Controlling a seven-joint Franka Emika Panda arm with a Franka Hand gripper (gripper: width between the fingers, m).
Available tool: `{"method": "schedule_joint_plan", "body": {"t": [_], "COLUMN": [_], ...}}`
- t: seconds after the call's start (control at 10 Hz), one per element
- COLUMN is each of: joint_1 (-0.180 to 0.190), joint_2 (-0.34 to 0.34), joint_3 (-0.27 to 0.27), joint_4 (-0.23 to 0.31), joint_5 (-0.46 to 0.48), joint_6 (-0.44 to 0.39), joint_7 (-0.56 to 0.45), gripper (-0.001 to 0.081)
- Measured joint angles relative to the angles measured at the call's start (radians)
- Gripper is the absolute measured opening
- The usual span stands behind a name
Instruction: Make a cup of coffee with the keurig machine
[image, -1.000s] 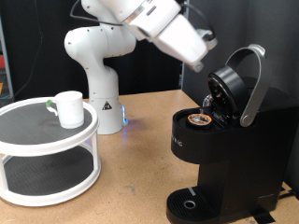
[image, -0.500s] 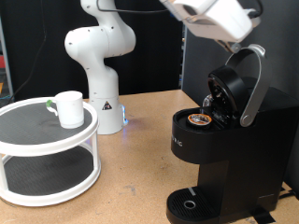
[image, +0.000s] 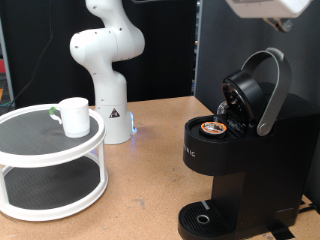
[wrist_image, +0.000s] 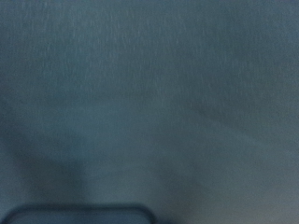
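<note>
While the keurig machine (image: 235, 150) stands on the wooden bench (image: 140, 170) at the exterior view's right with its silver-trimmed lid (image: 262, 88) tipped up and back, only a pale piece of the arm's end (image: 268, 10) shows at that view's top right corner, above the raised lid and well apart from it. The jaws themselves are partly out of sight there, so I cannot tell whether they stand wide or narrow, and nothing can be seen held between them. In the open chamber of the machine sits a small pod (image: 213, 128) with a brownish top, lying below the tilted lid. The round drip base (image: 203, 218) at the foot of the machine carries no vessel. The cup (image: 73, 116), white and with its handle turned towards the exterior view's left, rests on the upper level of a white two-tier round shelf (image: 50, 165) at that view's left, far from the arm's end and on the other side of the white robot base (image: 108, 70). The wrist view gives only a blurred blue-grey surface with a dark rounded edge along one side; nothing in it can be made out.
</note>
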Motion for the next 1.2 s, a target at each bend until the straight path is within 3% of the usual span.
{"method": "schedule_joint_plan", "body": {"t": [0.4, 1.2], "joint_1": [0.018, -0.035], "joint_2": [0.015, 0.041], "joint_3": [0.086, 0.067], "joint_4": [0.035, -0.006], "joint_5": [-0.114, -0.227], "joint_6": [0.013, 0.017], "joint_7": [0.162, 0.154], "gripper": [0.0001, 0.0001]}}
